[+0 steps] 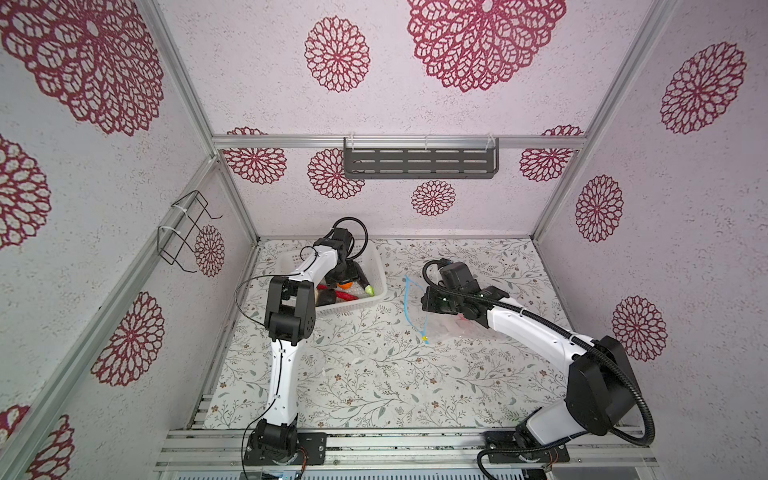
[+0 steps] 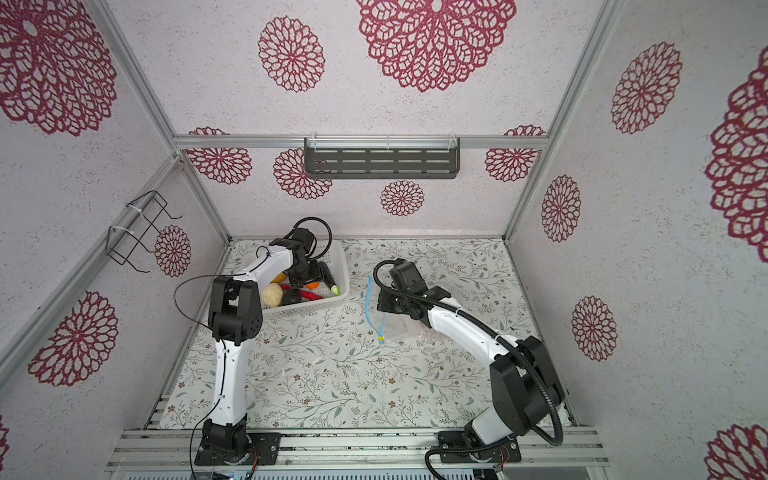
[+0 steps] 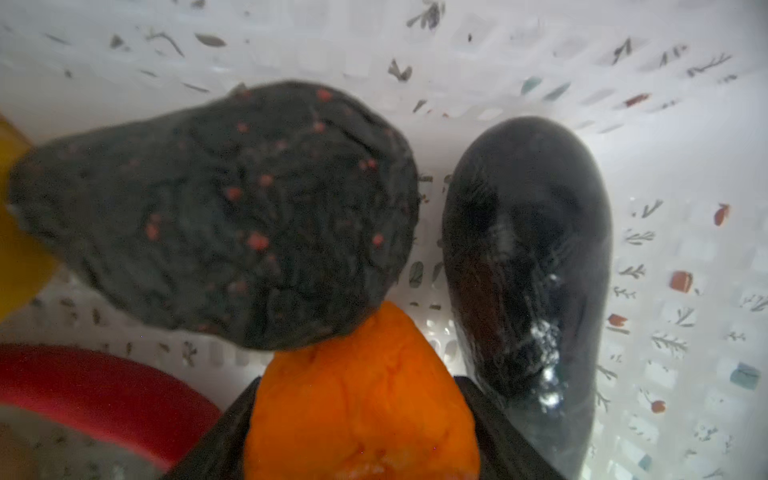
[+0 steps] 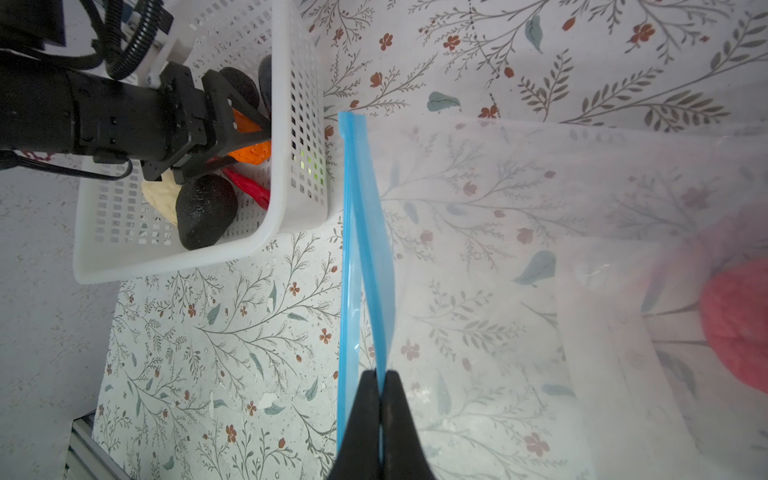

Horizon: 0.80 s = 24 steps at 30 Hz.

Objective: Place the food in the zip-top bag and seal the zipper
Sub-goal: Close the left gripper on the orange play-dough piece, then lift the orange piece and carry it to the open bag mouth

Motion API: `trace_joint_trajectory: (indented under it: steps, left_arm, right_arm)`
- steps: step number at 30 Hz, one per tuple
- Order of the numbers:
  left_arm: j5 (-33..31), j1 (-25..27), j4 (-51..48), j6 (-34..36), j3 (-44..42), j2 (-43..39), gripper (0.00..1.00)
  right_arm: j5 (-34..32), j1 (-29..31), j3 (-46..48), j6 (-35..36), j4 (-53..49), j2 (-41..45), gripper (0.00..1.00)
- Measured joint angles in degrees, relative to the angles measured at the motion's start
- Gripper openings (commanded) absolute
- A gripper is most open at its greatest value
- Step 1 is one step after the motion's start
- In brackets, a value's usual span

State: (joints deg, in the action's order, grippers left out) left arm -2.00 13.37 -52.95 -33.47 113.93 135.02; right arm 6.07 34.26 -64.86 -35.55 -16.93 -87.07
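Yellow slider tab [image 1: 424,338] at the near end of the zipper [image 1: 409,303], a light blue strip with its long axis running front to back across the floral mat [image 1: 374,382], leaning slightly left toward its far end. Clear zip-top bag [image 4: 498,249] spread to the right of that strip, mouth facing left, pink-red ball [image 4: 735,328] inside, deep toward the closed end. Right gripper [image 4: 380,376] clamped tight on one lip of the strip, holding it apart from the other lip. Just left of the bag, not touching it, white perforated basket [image 1: 376,286]. By its near wall, cream ball [image 2: 272,295], black lump [image 4: 205,210], red chilli [image 4: 249,187] lying crosswise. Farther in, left gripper [image 3: 357,380] lowered into the basket, fingers spread on either side of the orange piece [image 3: 361,424]; firm grip or not, impossible to tell. Beside it, speckled black lump [image 3: 216,216] and dark green-tipped piece [image 1: 364,281], long axis front to back, green tip at the near end.
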Motion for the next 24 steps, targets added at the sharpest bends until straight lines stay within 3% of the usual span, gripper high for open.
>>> trace_joint_trajectory:
  steps: [14,24]
  left_arm:
    - [-0.04,0.15,-0.35,0.44,-0.42,-0.83,0.6]
    - [0.24,0.96,-0.02,0.33,-5.09,-9.51,0.57]
  right_arm:
    - [0.22,0.0,0.0,0.0,0.02,0.0,0.0]
    - [0.22,0.0,0.0,-0.02,0.22,0.0,0.0]
